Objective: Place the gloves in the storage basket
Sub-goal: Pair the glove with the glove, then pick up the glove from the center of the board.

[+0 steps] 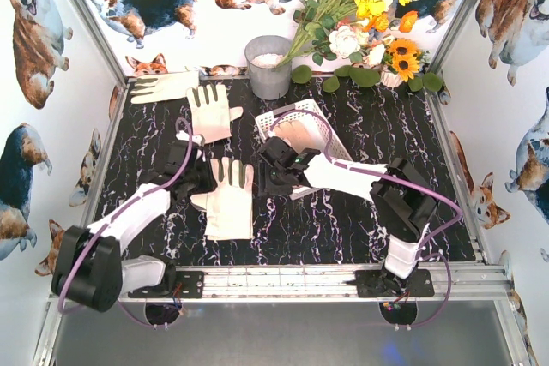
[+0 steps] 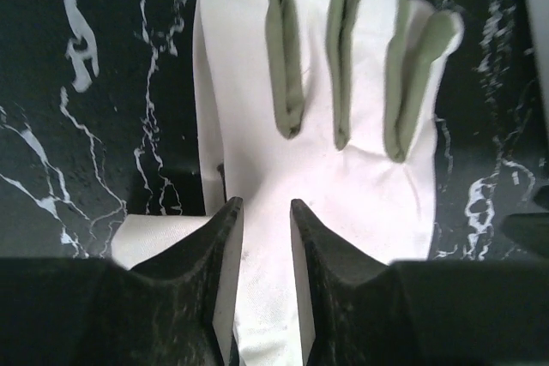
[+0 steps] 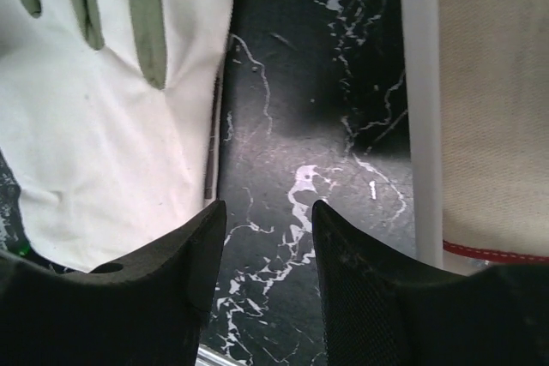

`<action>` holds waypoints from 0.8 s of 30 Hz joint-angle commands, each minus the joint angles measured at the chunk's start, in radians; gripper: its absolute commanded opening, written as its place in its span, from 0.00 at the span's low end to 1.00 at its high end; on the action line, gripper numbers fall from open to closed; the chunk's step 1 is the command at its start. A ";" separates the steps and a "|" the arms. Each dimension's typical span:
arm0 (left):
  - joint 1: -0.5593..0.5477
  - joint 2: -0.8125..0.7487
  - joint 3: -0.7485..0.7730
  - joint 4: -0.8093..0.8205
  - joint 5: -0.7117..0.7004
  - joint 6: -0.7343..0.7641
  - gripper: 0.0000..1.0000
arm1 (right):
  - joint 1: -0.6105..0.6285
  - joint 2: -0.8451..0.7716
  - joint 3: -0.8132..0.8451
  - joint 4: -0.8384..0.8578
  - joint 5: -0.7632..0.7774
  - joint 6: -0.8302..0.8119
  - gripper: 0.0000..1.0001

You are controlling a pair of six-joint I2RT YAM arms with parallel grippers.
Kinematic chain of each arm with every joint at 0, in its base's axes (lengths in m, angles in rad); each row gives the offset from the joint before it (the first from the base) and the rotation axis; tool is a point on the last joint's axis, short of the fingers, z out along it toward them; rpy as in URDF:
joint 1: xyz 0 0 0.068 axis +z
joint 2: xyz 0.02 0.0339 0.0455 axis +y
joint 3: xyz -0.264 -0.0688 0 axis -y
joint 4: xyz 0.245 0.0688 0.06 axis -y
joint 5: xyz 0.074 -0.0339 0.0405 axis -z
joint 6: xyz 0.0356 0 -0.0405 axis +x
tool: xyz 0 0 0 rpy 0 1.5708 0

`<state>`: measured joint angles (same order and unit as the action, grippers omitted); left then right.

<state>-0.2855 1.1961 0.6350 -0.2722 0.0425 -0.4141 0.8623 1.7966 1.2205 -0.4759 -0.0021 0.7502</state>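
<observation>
One glove [image 1: 296, 133] lay in the basket [image 1: 292, 107], three gloves [image 1: 210, 111] outside on the table [image 1: 360, 229]; left gripper [image 2: 266, 205] stood narrow over one, hold unclear; right gripper [image 3: 268, 207] gaped empty.

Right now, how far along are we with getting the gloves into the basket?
Done: one peach glove lies in the storage basket. In hand: the left gripper straddles the nearest glove, grip unclear; the right gripper is open over bare table. Left: that glove, the middle glove and the back-left glove.
</observation>
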 commanded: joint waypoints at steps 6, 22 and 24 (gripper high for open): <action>0.005 0.073 -0.081 0.056 0.058 -0.087 0.18 | -0.046 -0.144 -0.053 -0.031 0.120 -0.036 0.48; -0.090 -0.276 -0.166 0.007 0.073 -0.346 0.40 | -0.055 -0.384 -0.151 -0.002 -0.111 -0.007 0.53; -0.090 -0.281 -0.115 -0.056 0.067 -0.309 0.45 | -0.022 -0.401 -0.155 -0.017 -0.097 0.004 0.53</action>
<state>-0.3744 0.9508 0.4194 -0.2062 0.1539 -0.7547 0.7933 1.4513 1.0805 -0.5148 -0.0647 0.7307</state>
